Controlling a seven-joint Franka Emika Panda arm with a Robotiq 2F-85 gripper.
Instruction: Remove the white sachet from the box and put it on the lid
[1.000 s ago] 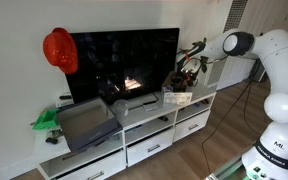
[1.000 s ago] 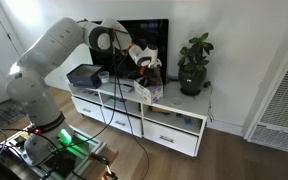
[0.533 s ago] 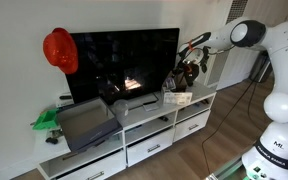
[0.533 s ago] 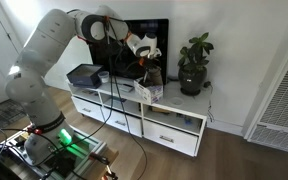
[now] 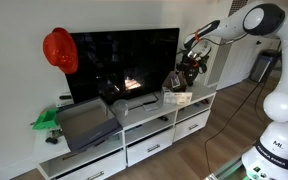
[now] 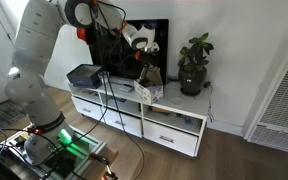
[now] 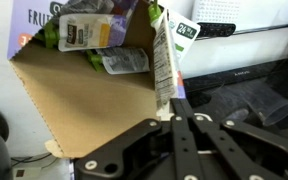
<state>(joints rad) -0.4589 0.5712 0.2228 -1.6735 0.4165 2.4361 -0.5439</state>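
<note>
Cardboard box (image 5: 177, 96) is set at the plant (image 6: 194, 62) end of the stand top (image 6: 176, 98), near the front edge. Its lid (image 7: 84, 105) is swung open, so the brown inner face is exposed to the wrist view. That face is judged a bare landing surface on offer.

Gripper (image 7: 174, 112) is closed on the white sachet (image 7: 163, 60). It is pinched at one end between the fingertips, and the rest hangs free below, edge-on to the wrist camera. Other packets (image 7: 89, 32) are seen inside the box.

In both exterior views the gripper is barely above the box, so the sachet cannot be told to be clear of it, as it is too small to be made out there. Removal is judged under way, placing not yet.

The lift is probably made so the hanging tail clears the box wall and the flap.

Next move, as judged: a further lift and a shift away from the box, toward the plant, a slow descent until the tail is laid down, then release.

Risks:
- The sachet is limp and gripped only at its end, so swing is likely.
- Lid slant cannot be told; if it is tilted, sliding off is possible.
</note>
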